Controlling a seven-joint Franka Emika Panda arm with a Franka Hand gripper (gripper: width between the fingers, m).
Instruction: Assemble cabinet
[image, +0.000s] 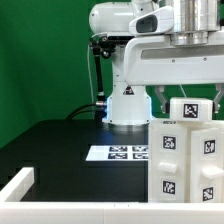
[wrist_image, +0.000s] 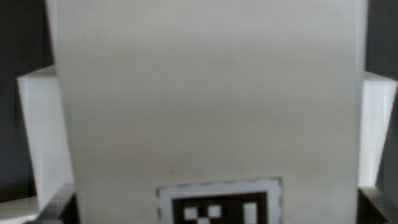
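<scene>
The cabinet (image: 186, 165) is a large white box-like body with several black-and-white tags, standing at the exterior view's right on the black table. My gripper (image: 188, 104) hangs straight above it, its fingers on either side of a white tagged panel (image: 190, 110) at the cabinet's top. In the wrist view that panel (wrist_image: 205, 100) fills the middle, with one tag (wrist_image: 222, 203) near my gripper (wrist_image: 217, 212). White side walls (wrist_image: 36, 120) show on both sides behind it. The jaws look closed on the panel. I cannot tell whether the panel rests on the body.
The marker board (image: 118, 153) lies flat on the table in front of the robot base (image: 125, 105). A white bar (image: 15, 185) lies at the front corner at the exterior view's left. A green backdrop stands behind.
</scene>
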